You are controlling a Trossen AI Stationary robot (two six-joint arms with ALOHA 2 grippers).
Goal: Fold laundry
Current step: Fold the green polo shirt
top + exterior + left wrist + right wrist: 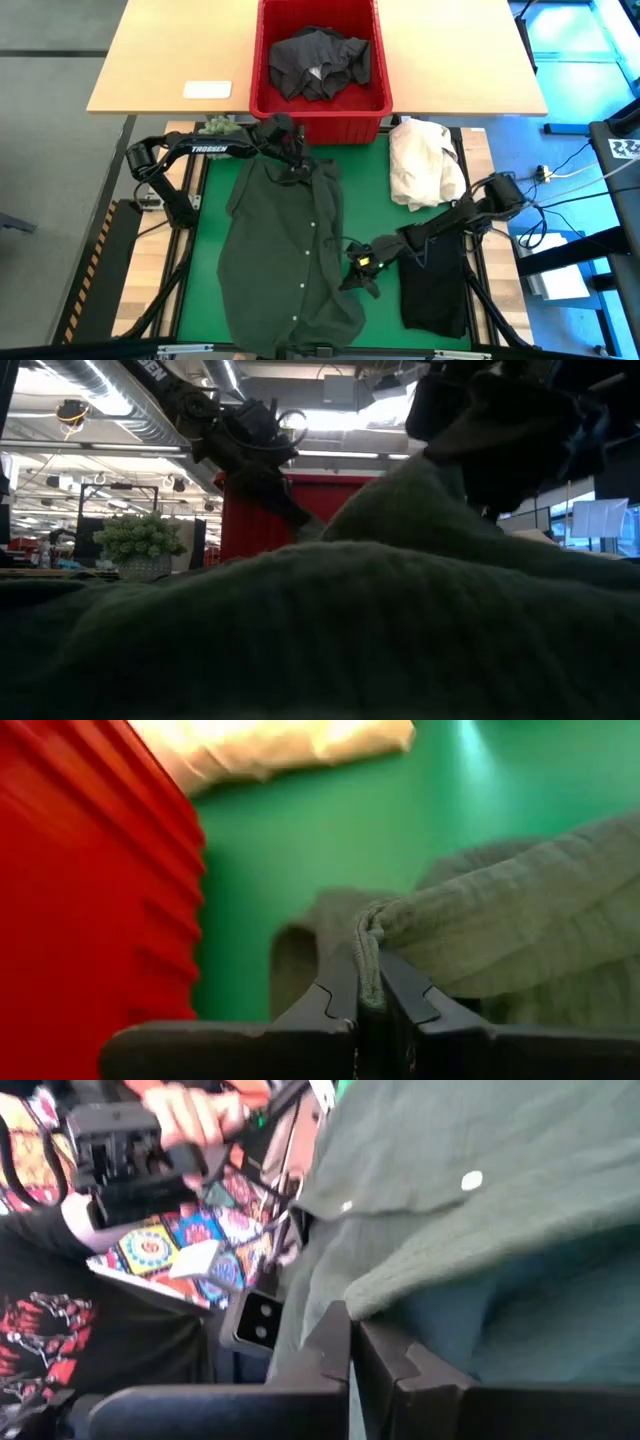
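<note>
Nearest the front edge of the table, the dark green shirt (290, 255) is lying spread lengthwise on the green mat (375, 195), button line running down its middle, so that it is flat enough to fold. It is the garment being worked on, and both arms are gripping it, apparently to keep the cloth taut between 2 points.

The right gripper (362, 265) is sitting at the shirt's right edge, toward the lower half. The right wrist view shows its fingers (335, 1345) pressed together on a fold of green fabric, clamped on the hem rather than resting on it. Just beside that arm, a black garment (435, 290) is lying flat on the mat, seemingly already dealt with and parked out of the way.

Farther back, the left gripper (290, 155) is at the shirt's collar end, close to the red basket (320, 105). Its fingers (340, 1000) are closed on a bunched ridge of the green cloth, pinching the top edge so it can be lifted or pulled.

A cream-white cloth heap (425, 160) is lying to the right of the basket. Inside the basket, 1 more dark grey garment (320, 65) is waiting crumpled.
</note>
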